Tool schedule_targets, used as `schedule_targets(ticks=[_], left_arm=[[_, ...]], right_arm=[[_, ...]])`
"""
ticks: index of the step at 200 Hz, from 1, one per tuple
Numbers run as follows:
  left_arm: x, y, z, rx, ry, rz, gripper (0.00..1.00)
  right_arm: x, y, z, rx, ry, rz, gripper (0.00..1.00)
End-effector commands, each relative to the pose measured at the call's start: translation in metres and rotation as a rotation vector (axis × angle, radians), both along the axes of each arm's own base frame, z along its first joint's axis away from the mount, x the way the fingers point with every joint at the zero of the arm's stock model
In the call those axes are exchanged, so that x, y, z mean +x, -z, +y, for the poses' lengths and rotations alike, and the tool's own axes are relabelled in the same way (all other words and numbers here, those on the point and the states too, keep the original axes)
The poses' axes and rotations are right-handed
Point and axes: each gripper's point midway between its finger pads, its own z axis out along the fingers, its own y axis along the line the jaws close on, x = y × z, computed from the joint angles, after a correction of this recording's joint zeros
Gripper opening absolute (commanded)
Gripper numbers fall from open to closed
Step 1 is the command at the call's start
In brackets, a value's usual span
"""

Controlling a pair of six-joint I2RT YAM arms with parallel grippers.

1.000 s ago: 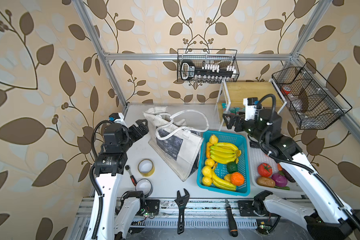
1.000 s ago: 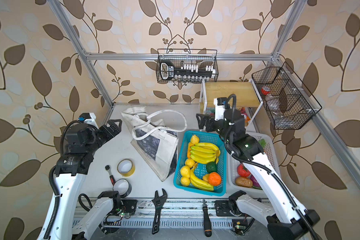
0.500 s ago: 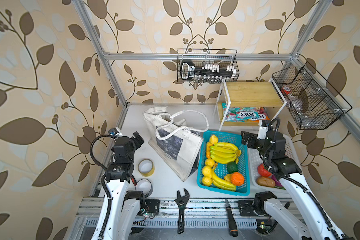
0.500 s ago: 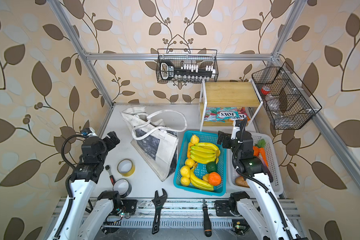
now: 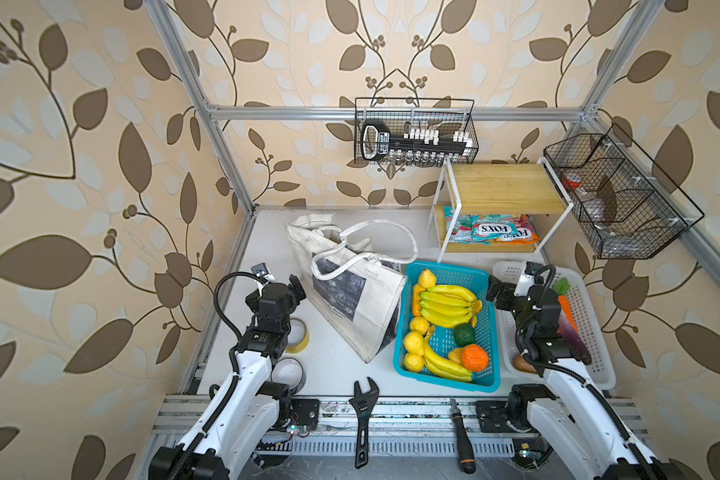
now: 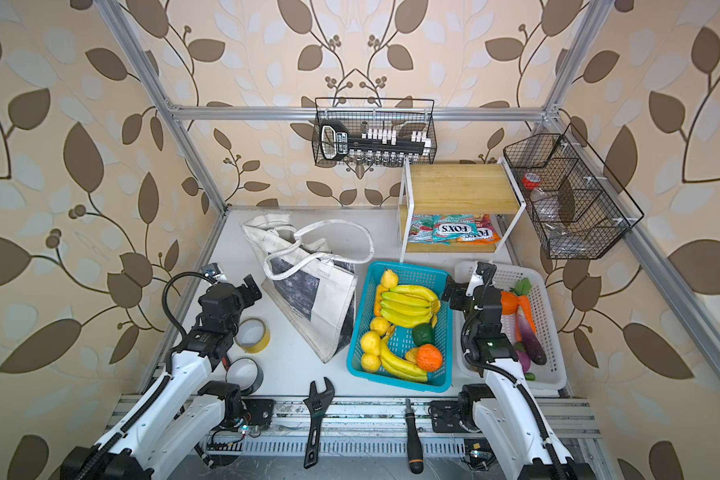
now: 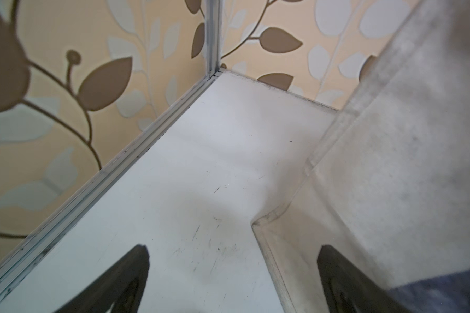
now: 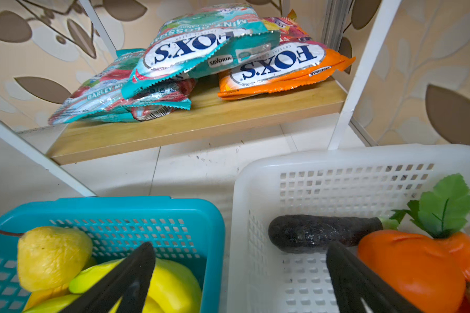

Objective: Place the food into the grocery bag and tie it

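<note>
Both arms have backed away from the bag, jaws spread wide and carrying nothing.

A second ago the left gripper (image 5: 294, 289) was stretched out beside the big off-white fabric tote with dark printed panels (image 5: 352, 299), and the right gripper (image 5: 492, 291) was up by the white-framed wooden shelf (image 5: 499, 187). Now both have drawn back toward the front rail. The tote hasn't budged. It lies slumped on its side on the white table (image 5: 267, 232), right beside the blue plastic basket (image 5: 445, 271), with its long white handles (image 5: 314, 268) lying loose (no knot that I can make out). Yellow toy fruits (image 5: 414, 343) sit in that basket. I can't see into the tote, so I'd guess packing is unfinished.
</note>
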Motion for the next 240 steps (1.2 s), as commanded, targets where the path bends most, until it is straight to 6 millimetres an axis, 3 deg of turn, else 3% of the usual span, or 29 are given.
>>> schedule_targets(ticks=[1, 33, 64, 103, 125, 158, 178, 240], left_arm=[[0.016, -0.019, -0.002, 0.08, 0.034, -0.097, 0.98], [0.03, 0.001, -0.009, 0.082, 0.075, -0.062, 0.99], [0.046, 0.023, -0.006, 0.146, 0.08, 0.014, 0.99], [0.064, 0.048, -0.011, 0.076, 0.148, 0.024, 0.99], [0.065, 0.061, 0.007, -0.002, 0.119, -0.007, 0.99], [0.071, 0.063, -0.004, -0.007, 0.203, -0.003, 0.99], [0.071, 0.078, -0.01, -0.002, 0.239, -0.009, 0.99], [0.08, 0.082, -0.021, -0.003, 0.305, 0.05, 0.99]], right_arm=[[0.008, 0.0, -0.01, -0.073, 0.035, -0.063, 1.0], [0.014, -0.001, -0.009, -0.076, 0.034, -0.133, 1.0], [0.02, 0.013, -0.014, -0.092, 0.053, -0.101, 1.0], [0.03, 0.022, -0.014, -0.091, 0.055, -0.127, 1.0], [0.031, 0.021, -0.015, -0.101, 0.056, -0.148, 1.0], [0.032, 0.025, -0.016, -0.097, 0.065, -0.161, 1.0], [0.036, 0.029, -0.013, -0.107, 0.044, -0.162, 1.0], [0.036, 0.041, -0.003, -0.11, -0.011, -0.158, 1.0]])
